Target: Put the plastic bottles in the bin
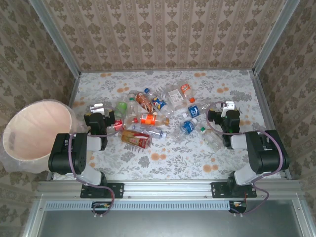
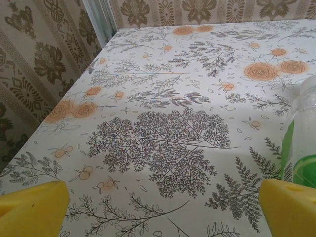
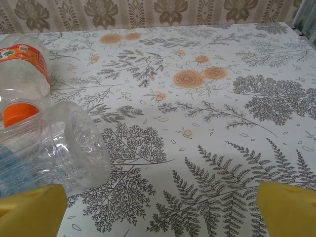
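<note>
Left fingers and right fingers spread wide, empty; green-labelled bottle sits just right of left fingers, the arm nearer the bin.

in the left wrist view a green-labelled bottle is cut off by the right edge. in the right wrist view a clear bottle and an orange-labelled bottle run off the left edge. from above, print on the heap of bottles is too small to read.

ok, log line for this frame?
stage: nothing grasped | left gripper: open, empty | right gripper: open, empty | bottles: clustered on table | bin: no bottle visible inside
</note>
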Motion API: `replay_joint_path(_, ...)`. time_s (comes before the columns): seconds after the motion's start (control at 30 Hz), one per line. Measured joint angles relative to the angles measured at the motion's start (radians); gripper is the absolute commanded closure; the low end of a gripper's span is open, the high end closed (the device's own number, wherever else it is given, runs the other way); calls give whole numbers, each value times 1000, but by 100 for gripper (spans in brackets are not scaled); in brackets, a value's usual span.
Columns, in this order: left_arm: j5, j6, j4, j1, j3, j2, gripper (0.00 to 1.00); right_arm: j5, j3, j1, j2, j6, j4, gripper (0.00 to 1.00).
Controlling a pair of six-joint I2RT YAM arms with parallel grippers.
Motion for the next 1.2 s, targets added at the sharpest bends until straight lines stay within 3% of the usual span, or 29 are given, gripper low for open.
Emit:
replay_joint_path(1.07,0,9,2,-9,0,-2,0,0,0,0,0,3,0,0)
replay_joint_path(1.2,-4,31,-25,-32,-2,-44,0,0,3,0,-68,3,-80,0)
